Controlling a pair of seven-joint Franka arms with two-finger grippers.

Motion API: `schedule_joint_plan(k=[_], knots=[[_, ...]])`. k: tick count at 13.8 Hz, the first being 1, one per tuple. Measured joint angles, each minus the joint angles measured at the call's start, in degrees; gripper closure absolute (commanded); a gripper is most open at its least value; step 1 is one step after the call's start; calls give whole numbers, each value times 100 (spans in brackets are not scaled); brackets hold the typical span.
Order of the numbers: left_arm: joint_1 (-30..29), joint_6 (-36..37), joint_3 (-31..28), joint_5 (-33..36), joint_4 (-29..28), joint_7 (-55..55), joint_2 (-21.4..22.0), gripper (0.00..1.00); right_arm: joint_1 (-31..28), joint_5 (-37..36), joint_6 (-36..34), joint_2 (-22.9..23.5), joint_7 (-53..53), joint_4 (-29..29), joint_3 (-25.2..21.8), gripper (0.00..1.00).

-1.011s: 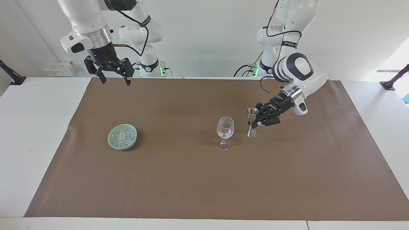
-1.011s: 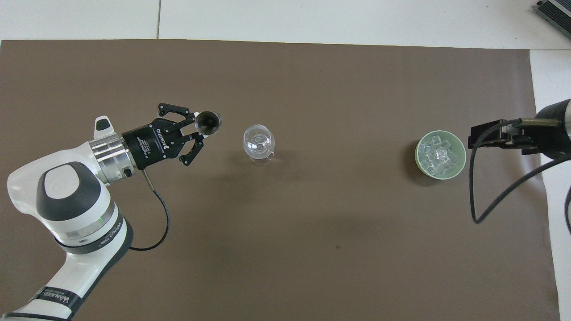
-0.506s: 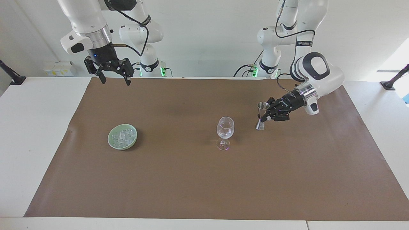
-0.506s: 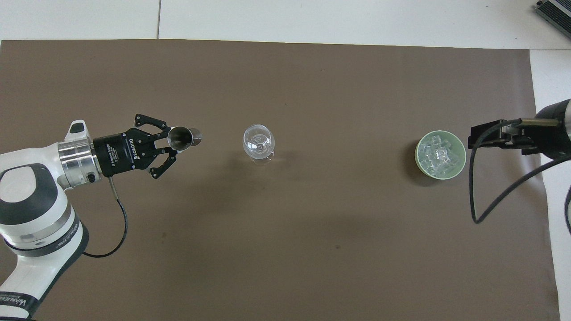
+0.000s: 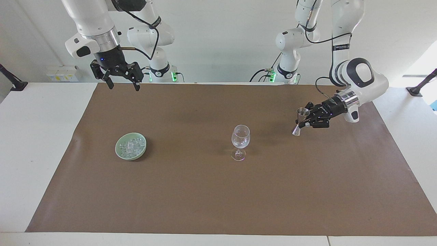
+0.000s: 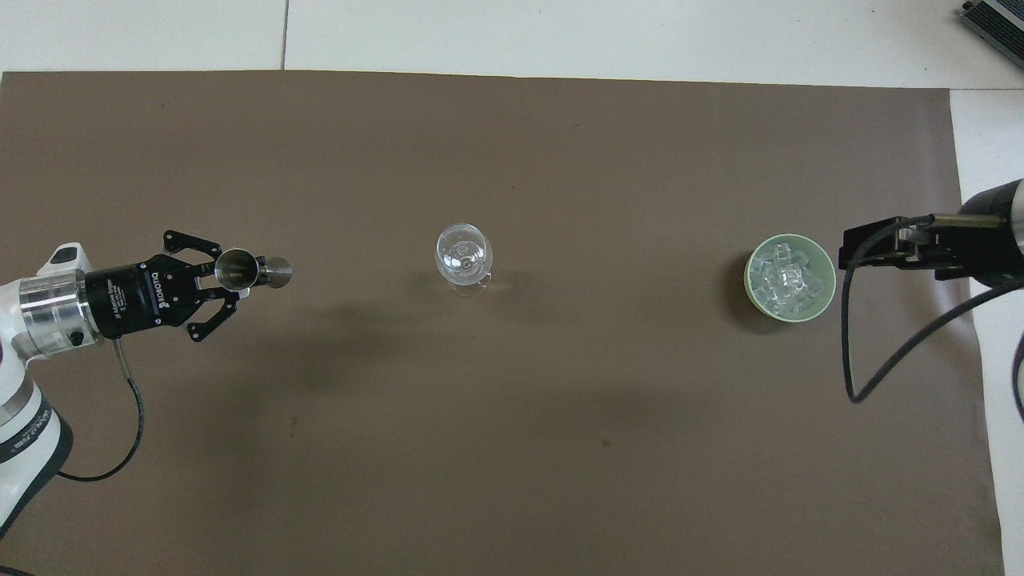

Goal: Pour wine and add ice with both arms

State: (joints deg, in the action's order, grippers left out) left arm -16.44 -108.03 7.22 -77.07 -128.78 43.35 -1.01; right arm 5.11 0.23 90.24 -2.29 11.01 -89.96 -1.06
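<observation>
Left gripper [image 5: 305, 122] clenched on steel jigger [image 5: 299, 120], tilted above the mat, toward its arm's end from the wine glass [image 5: 240, 140]. Right gripper [image 5: 122, 83] waits released; ice [image 5: 131, 146] in green bowl [image 5: 120, 153], toward the right arm's end from the glass.

A brown paper sheet [image 5: 191, 191] [image 6: 512, 448] covers most of the white worktop [image 5: 37, 143] [image 6: 560, 36], whose bare surface shows around the sheet's edges. At each end of the worktop, near the edge closest to the robots, a black clamp arm [image 5: 12, 82] rises at a slant, with its twin [image 5: 421, 83] at the left arm's end. A small pale box [image 5: 63, 73] sits by the wall just off the worktop at the right arm's end. A dark ribbed object [image 6: 996, 20] pokes into the corner of the overhead view, too little of it showing to tell what it is
</observation>
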Motion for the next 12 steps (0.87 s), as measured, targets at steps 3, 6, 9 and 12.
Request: schedule_joint_plan(k=[3,6,9,12], knots=[[-390,191,-1,162,0,2,-279,100,-15,-4,8,3,-71,0,-8,0],[-657,208,-2,190,22,2,-515,100,-90,-12,216,68,-374,-5,-26,0],[-909,205,-7,193,24,2,-694,100,-122,-30,503,293,-532,-8,-35,0],[-1108,184,-10,195,31,2,-924,100,-256,-44,899,654,-875,1,-45,0]])
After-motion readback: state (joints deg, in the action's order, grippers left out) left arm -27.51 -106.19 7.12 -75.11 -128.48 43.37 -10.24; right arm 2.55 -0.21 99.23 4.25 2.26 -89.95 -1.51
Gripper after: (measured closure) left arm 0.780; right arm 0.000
